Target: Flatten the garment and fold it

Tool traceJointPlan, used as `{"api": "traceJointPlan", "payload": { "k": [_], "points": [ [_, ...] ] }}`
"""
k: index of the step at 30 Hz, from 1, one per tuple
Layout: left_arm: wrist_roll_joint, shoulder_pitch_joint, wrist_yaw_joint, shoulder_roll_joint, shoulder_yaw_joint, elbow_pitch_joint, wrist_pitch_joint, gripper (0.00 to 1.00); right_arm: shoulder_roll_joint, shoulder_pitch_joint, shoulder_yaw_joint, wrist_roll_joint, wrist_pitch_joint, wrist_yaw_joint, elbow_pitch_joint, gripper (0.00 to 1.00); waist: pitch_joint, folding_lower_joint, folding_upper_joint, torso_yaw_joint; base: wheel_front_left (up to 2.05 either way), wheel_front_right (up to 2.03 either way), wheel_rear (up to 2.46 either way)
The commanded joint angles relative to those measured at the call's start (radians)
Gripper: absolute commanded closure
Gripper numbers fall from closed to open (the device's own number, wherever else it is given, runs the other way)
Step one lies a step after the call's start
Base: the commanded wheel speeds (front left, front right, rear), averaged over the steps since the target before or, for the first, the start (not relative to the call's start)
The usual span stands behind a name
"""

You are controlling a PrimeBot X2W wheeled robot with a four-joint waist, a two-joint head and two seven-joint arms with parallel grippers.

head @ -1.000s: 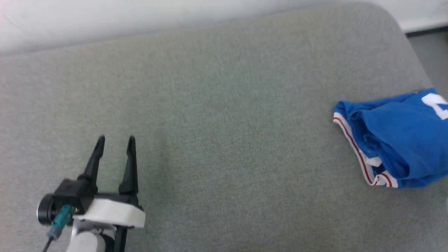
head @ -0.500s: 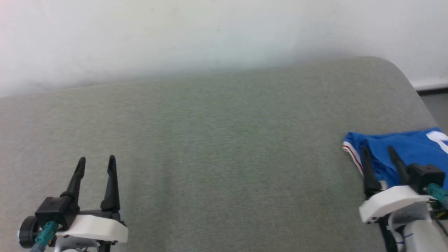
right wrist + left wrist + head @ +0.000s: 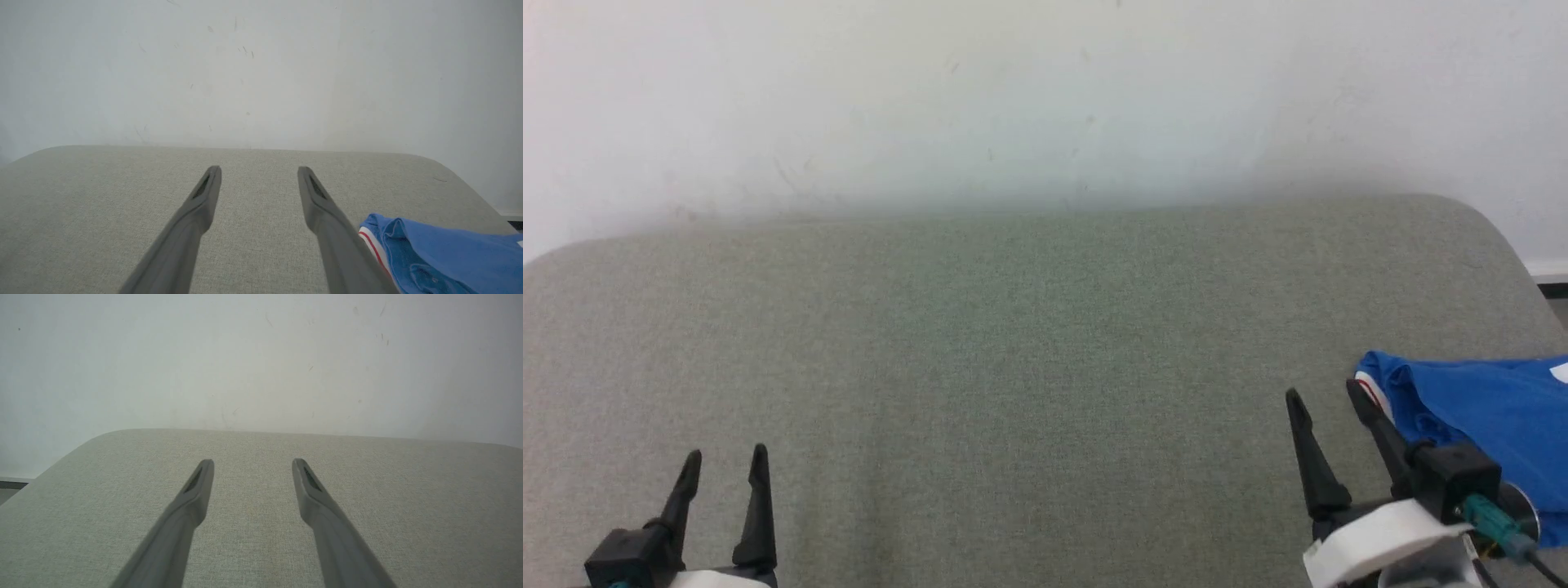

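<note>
The garment (image 3: 1486, 416), a royal-blue shirt with white and red trim, lies bunched at the right edge of the grey padded surface (image 3: 1029, 359); the right wrist view has the garment (image 3: 441, 253) at its lower right. My right gripper (image 3: 1327, 396) is open just left of the cloth, empty, its right finger near the trimmed edge. In the right wrist view the right gripper (image 3: 259, 171) points over bare fabric. My left gripper (image 3: 725, 457) is open and empty at the lower left, far from the garment. The left gripper (image 3: 252, 463) hangs over bare surface.
A white wall (image 3: 1013, 98) rises right behind the padded surface. The surface has rounded far corners (image 3: 1478, 216), and a strip of dark floor (image 3: 1553, 287) appears past its right edge. Wide bare fabric lies between the two grippers.
The head camera has tilted up, so more wall shows and everything sits lower in view. The right gripper has come into view beside the garment's left edge. Both grippers stay open.
</note>
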Motion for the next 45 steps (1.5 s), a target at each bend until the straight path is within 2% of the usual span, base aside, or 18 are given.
{"api": "traceJointPlan", "payload": {
  "k": [1, 18, 19, 45],
  "points": [
    [-0.001, 0.015, -0.007, -0.008, -0.002, 0.006, -0.005, 0.00, 0.002, 0.029, 0.000, -0.001, 0.007, -0.001, -0.013, 0.00, -0.017, 0.0001, -0.0001, -0.007, 0.00, 0.00, 0.00],
    [0.020, 0.026, -0.030, -0.025, -0.019, 0.059, -0.005, 0.00, 0.005, 0.140, -0.028, -0.032, 0.044, -0.001, -0.098, 0.00, -0.044, 0.0001, -0.0001, -0.017, 0.00, 0.00, 0.00],
    [0.013, 0.026, -0.025, -0.023, -0.019, 0.057, 0.001, 1.00, 0.001, 0.133, -0.030, -0.032, 0.045, 0.000, -0.092, 1.00, -0.044, 0.0001, -0.0001, -0.017, 0.00, 0.00, 0.00],
    [0.066, -0.003, -0.020, -0.058, -0.020, 0.033, 0.046, 1.00, 0.001, 0.104, -0.032, -0.049, 0.063, 0.000, -0.088, 1.00, -0.034, 0.0001, -0.0001, -0.011, 0.00, 0.00, 0.00]
  ]
}}
